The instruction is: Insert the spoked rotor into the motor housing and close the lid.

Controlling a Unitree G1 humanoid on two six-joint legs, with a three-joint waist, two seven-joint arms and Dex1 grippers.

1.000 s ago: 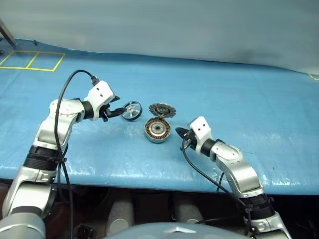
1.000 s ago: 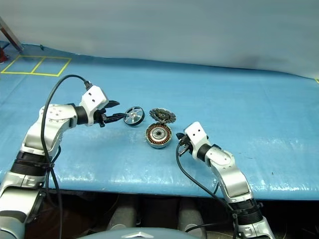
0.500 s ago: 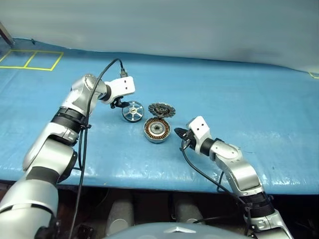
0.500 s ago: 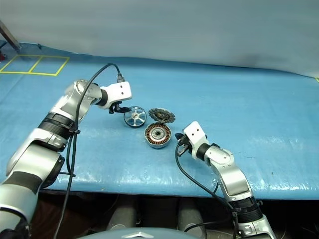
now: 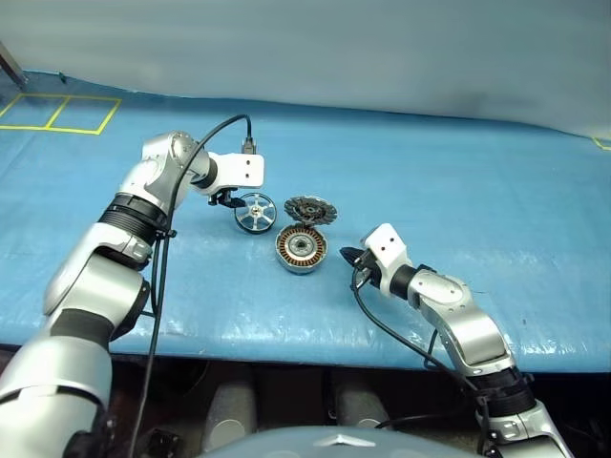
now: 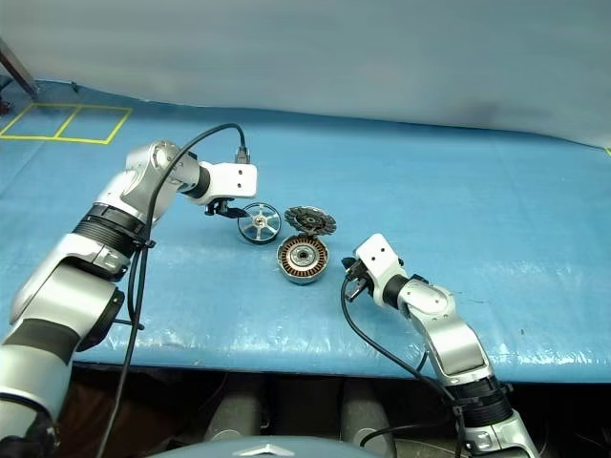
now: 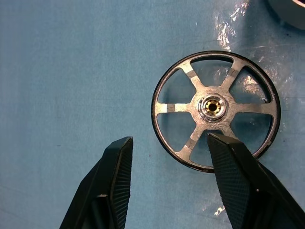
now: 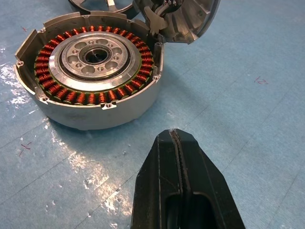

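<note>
On the left of the blue-covered surface (image 5: 496, 181), the left pincer (image 5: 229, 198) hangs over the spoked rotor (image 5: 253, 212) with its two fingers spread. In the left wrist view one finger (image 7: 238, 186) overlaps the near rim of the rotor while the other stands off to the side on bare blue, so the wheel is not between them and nothing is pinched. The rotor lies flat on the surface, just left of the other two parts and apart from them.

To its right and a little nearer sits the motor housing (image 5: 302, 249), open side up, its ring of copper windings and central hole exposed and unfilled. The lid (image 5: 311, 209) is propped at a tilt against the far edge of the housing, finned face showing, beside the rotor.

Further right, the right pincer (image 5: 349, 256) rests close to the housing's right side with its fingers pressed together, holding nothing.

By my reading the task is barely begun: the rotor is not yet grasped, let alone seated, and the lid is off. What remains is gripping the rotor, lowering it into the housing, then closing the lid.
</note>
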